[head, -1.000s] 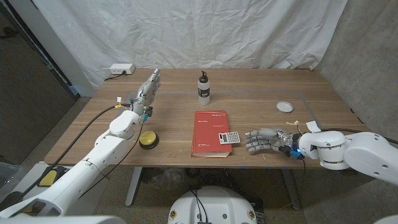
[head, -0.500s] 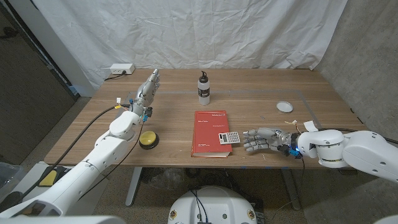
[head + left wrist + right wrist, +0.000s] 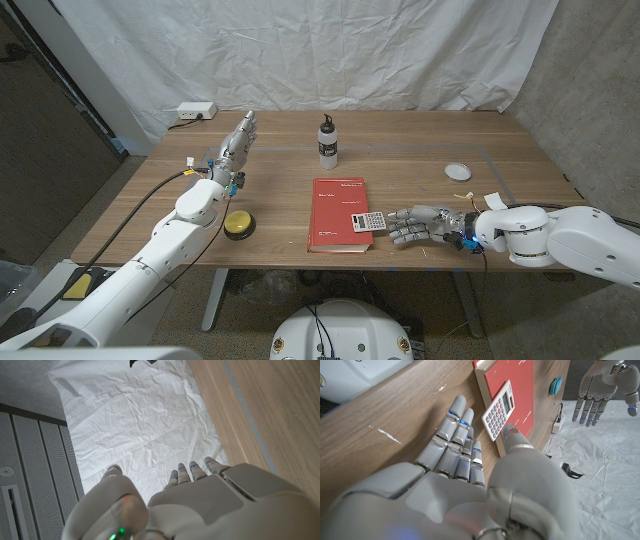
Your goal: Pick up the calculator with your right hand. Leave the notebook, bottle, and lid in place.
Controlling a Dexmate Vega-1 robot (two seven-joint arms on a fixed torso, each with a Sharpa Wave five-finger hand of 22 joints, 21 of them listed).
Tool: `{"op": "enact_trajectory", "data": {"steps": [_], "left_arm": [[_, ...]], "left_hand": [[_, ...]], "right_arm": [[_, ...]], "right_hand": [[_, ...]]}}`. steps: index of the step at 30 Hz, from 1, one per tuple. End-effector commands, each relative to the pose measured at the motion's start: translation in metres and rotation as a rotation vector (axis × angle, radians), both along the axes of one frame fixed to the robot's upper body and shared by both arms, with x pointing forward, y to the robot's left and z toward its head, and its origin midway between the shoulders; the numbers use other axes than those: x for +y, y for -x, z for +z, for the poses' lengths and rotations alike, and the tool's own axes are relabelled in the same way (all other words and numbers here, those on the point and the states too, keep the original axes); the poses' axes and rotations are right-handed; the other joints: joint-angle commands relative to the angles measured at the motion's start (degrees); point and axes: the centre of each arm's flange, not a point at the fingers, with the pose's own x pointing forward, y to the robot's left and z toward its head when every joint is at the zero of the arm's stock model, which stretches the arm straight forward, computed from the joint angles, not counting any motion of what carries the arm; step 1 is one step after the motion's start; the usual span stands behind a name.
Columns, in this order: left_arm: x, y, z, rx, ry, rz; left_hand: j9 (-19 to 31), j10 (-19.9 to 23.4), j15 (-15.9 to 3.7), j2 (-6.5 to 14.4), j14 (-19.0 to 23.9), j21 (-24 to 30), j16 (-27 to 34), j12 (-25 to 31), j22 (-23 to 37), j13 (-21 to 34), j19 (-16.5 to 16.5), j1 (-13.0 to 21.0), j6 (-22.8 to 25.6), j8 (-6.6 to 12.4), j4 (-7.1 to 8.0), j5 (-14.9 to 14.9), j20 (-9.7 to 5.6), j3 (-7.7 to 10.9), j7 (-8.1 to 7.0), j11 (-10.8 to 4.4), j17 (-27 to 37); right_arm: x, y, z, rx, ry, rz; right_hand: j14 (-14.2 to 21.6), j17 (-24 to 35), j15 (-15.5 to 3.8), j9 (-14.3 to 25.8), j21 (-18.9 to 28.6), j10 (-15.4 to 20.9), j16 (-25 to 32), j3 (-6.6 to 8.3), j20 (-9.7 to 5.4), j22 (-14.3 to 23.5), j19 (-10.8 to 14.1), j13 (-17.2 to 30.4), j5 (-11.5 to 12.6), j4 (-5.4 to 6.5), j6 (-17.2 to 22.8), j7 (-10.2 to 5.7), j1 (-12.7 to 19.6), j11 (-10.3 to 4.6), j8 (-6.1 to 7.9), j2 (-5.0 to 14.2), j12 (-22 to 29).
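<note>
Since a second ago my right hand (image 3: pixel 418 226) has edged closer to the calculator (image 3: pixel 368 221); fingers spread, holding nothing, just beside it; calculator lies on the red notebook (image 3: pixel 337 211) on the worktop (image 3: pixel 280 190); left hand (image 3: pixel 238 142) raised, fingers straight, empty.

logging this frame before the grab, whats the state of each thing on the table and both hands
calculator: lying on the notebook's corner nearest the right hand, not held
notebook: closed, flat on the table
bottle: upright, capped
lid: lying alone on the table
yellow button: untouched
right hand: open, fingers reaching toward the calculator, holds nothing
left hand: open, raised, fingers straight, holds nothing
</note>
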Motion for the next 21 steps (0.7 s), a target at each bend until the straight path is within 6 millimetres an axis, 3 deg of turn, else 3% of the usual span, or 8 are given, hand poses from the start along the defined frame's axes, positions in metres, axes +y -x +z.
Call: {"op": "enact_trajectory", "data": {"steps": [1, 21], "left_arm": [[0.0012, 0.0037, 0.0000, -0.005, 0.000, 0.001], [0.0036, 0.0082, -0.0065, -0.007, 0.013, 0.007]], "left_hand": [[0.22, -0.48, 0.23, 0.11, -0.28, -0.12, 0.02, 0.04, 0.27, 0.14, 0.17, 0.45, -0.18, 0.03, 0.14, -0.11, -1.53, -0.55, -0.30, 0.27, 0.26], [0.22, -0.45, 0.27, 0.23, -0.25, -0.26, 0.03, 0.08, 0.28, 0.14, 0.14, 0.52, -0.11, 0.08, 0.17, -0.20, -1.56, -0.80, -0.28, 0.32, 0.27]], "right_arm": [[0.0085, -0.0032, -0.0011, 0.008, 0.026, 0.015], [0.0168, -0.0093, -0.0054, 0.024, 0.026, 0.042]], "right_hand": [[0.32, 0.35, -0.02, 0.19, 0.27, 0.65, 0.15, 0.06, -1.84, 0.24, 0.47, 0.22, 0.32, -0.27, -0.21, -0.18, 0.42, -0.17, 0.29, -0.19, 0.24], [0.89, 0.94, -0.45, 0.24, 0.66, 1.67, 0.33, -0.23, -2.02, 0.32, 0.66, 0.46, 0.37, -0.07, -0.29, -0.28, 0.27, -0.36, 0.29, -0.22, 0.84]]}}
